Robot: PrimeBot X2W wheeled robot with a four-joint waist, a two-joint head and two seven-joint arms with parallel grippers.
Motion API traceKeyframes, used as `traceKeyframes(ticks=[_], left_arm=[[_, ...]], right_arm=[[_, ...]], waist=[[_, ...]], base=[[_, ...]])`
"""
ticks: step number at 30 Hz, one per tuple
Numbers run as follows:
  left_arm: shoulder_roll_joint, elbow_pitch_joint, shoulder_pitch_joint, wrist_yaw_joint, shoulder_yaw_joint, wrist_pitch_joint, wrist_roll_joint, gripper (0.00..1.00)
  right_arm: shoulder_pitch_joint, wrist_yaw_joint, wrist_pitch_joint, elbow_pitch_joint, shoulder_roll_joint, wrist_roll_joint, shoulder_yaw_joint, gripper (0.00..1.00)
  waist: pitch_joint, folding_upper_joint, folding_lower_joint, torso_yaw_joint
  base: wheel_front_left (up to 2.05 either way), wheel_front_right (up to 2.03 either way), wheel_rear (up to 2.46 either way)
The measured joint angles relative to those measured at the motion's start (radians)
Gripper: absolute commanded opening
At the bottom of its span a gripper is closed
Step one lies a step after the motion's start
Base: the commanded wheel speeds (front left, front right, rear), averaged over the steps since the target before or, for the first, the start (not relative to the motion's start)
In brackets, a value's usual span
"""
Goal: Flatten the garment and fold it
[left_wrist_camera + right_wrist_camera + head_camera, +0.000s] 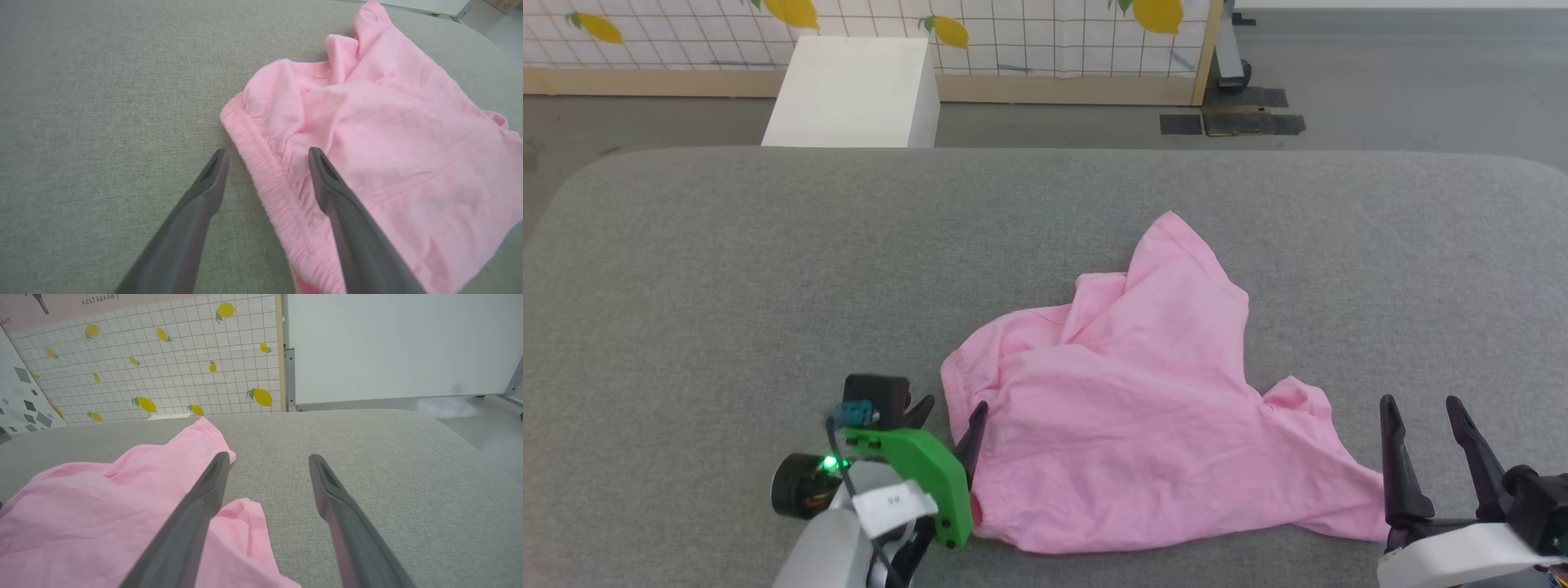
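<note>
**A:** Where does it all sit?

**B:** The grey padded table (727, 269) takes up most of the head view. The garment (1127, 408) lies rumpled on its near half, with one corner pointing to the far side and a fold bunched across the middle.

**A:** And the claws?

**B:** Both are spread and pinching nothing. The left gripper (953, 404) straddles the elastic band (271, 183) on the garment's left edge, one finger on the cloth side and one over bare table. The right gripper (1420, 402) stands just beside the near right corner, off the cloth.

**A:** So it's flattening?

**B:** I judge so. The left should close squarely on the band and the right should reach in for that corner flap. Then both should draw apart low along the table, since lifting would likely bunch the middle fold further.

**A:** Any writing?

**B:** "RESTAURANT" reads on a pink panel (100, 299) above the lemon-print wall (184, 375). The white tag (894, 498) on the left arm is too small to read.
</note>
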Motion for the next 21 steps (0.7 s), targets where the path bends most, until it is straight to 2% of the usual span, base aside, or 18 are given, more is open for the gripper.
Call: traceKeyframes(ticks=[3,7,11,12,14,15,16,17,21], left_arm=[[0.001,0.032,-0.045,0.010,-0.007,0.085,-0.009,1.00],[0.004,0.086,-0.110,0.045,-0.005,0.184,-0.010,1.00],[0.007,0.134,-0.162,0.052,-0.009,0.269,-0.023,1.00],[0.006,0.144,-0.169,0.052,-0.010,0.295,-0.030,0.97],[0.006,0.150,-0.175,0.050,-0.015,0.326,-0.042,0.48],[0.005,0.148,-0.179,0.044,-0.017,0.334,-0.049,0.36],[0.005,0.145,-0.182,0.038,-0.020,0.335,-0.053,0.05],[0.003,0.139,-0.186,0.033,-0.022,0.333,-0.055,0.00],[0.005,0.115,-0.191,0.019,-0.037,0.315,-0.061,0.00]], right_arm=[[-0.010,0.000,0.002,-0.003,0.000,0.000,0.008,1.00],[-0.019,0.000,0.005,-0.011,0.000,0.001,0.015,1.00],[-0.037,0.000,0.007,-0.012,0.000,0.001,0.025,1.00],[-0.042,0.000,0.007,-0.012,0.000,0.001,0.027,1.00],[-0.045,0.000,0.008,-0.012,0.000,0.001,0.030,1.00],[-0.047,0.000,0.009,-0.012,0.000,0.001,0.031,1.00],[-0.049,0.000,0.009,-0.012,0.000,0.001,0.031,1.00],[-0.051,0.000,0.009,-0.012,0.000,0.001,0.031,1.00],[-0.054,0.000,0.009,-0.012,0.000,0.001,0.031,1.00]], waist=[[0.010,0.0000,0.0000,-0.008],[0.029,-0.0001,0.0000,-0.015],[0.045,0.0000,0.0000,-0.020],[0.048,0.0000,0.0000,-0.022],[0.052,0.0000,0.0000,-0.025],[0.055,0.0000,0.0000,-0.026],[0.057,0.0000,0.0000,-0.027],[0.059,0.0000,0.0001,-0.028],[0.064,0.0000,0.0001,-0.028]], base=[[0.00,0.00,0.00],[0.00,0.00,0.00],[0.00,0.00,0.00],[0.00,0.00,0.00],[0.00,0.00,0.00],[0.00,0.00,0.00],[0.00,0.00,0.00],[0.00,0.00,0.00],[0.00,0.00,0.00]])
